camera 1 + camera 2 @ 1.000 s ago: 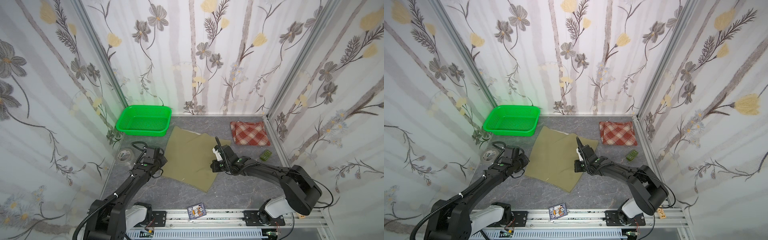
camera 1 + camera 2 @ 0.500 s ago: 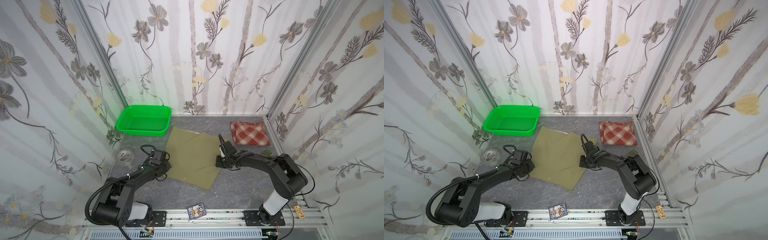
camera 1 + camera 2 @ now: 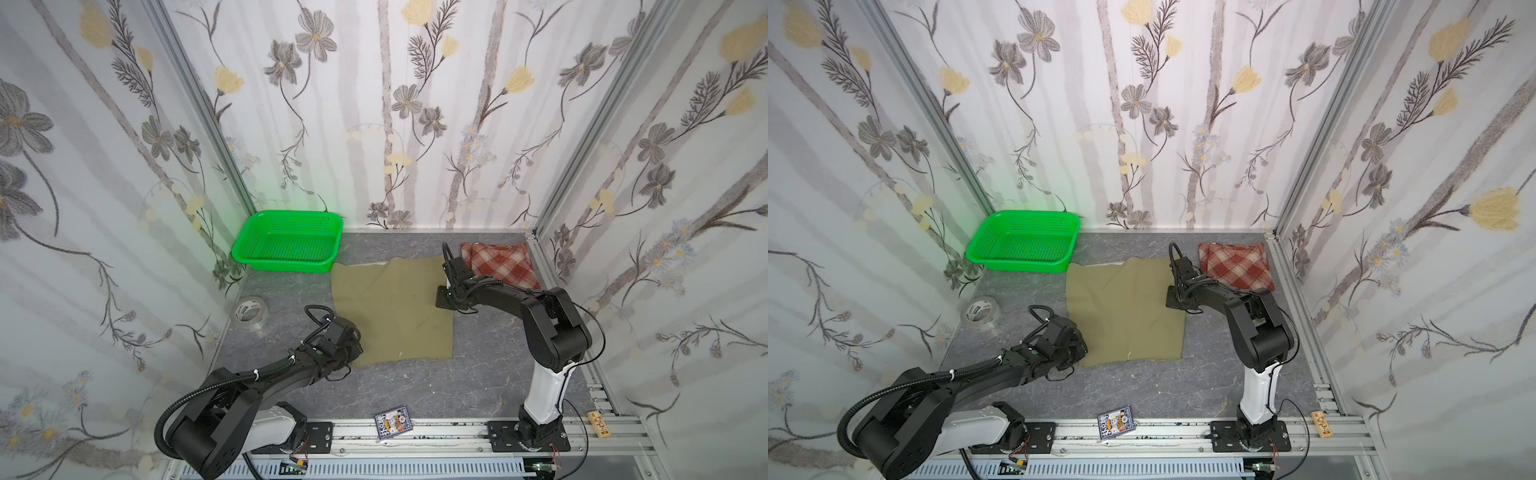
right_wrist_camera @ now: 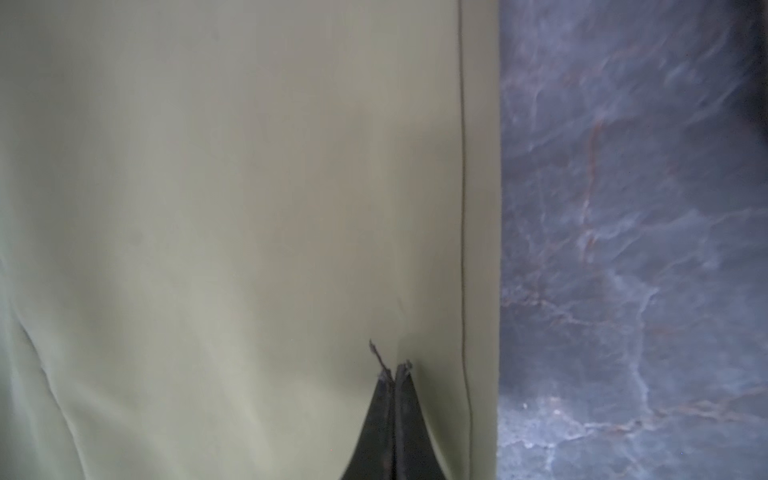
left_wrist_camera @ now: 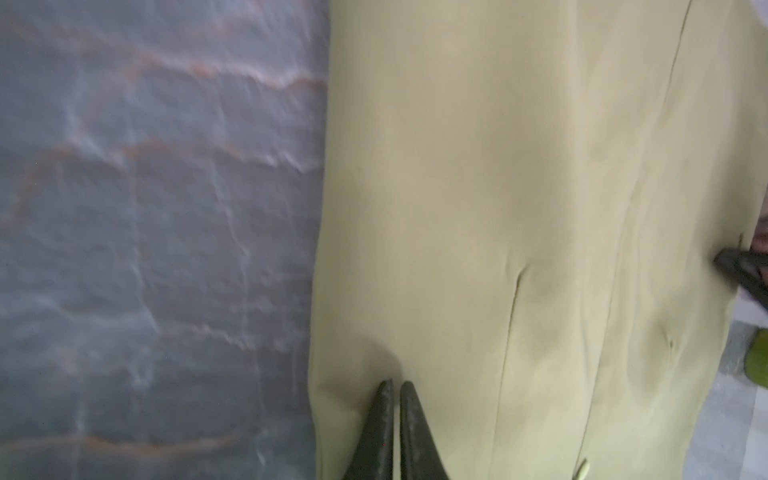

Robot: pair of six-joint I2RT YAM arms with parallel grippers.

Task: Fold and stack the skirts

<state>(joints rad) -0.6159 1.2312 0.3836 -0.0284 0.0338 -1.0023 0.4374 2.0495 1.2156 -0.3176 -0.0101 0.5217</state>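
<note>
The khaki skirt (image 3: pixel 395 307) (image 3: pixel 1125 309) lies flat and squared in the middle of the grey table. My left gripper (image 3: pixel 355 351) (image 3: pixel 1081 353) is low at the skirt's near left corner. In the left wrist view it (image 5: pixel 395 384) is shut, with the cloth (image 5: pixel 498 187) puckered at its tips. My right gripper (image 3: pixel 441 300) (image 3: pixel 1173 301) sits at the skirt's right edge. In the right wrist view it (image 4: pixel 392 370) is shut on the fabric (image 4: pixel 228 208) just inside the hem. The plaid skirt (image 3: pixel 500 266) (image 3: pixel 1237 266) rests folded at the back right, apart from both grippers.
A green perforated basket (image 3: pixel 291 245) stands at the back left, touching the khaki skirt's far corner. A tape roll (image 3: pixel 249 311) lies by the left wall. A small printed packet (image 3: pixel 392 424) rests at the front edge. Flowered walls close in three sides.
The khaki skirt has turned from a diamond to a squared, flatter spread. The left gripper drew its corner toward the front; the right gripper moved toward the back right with its edge.
</note>
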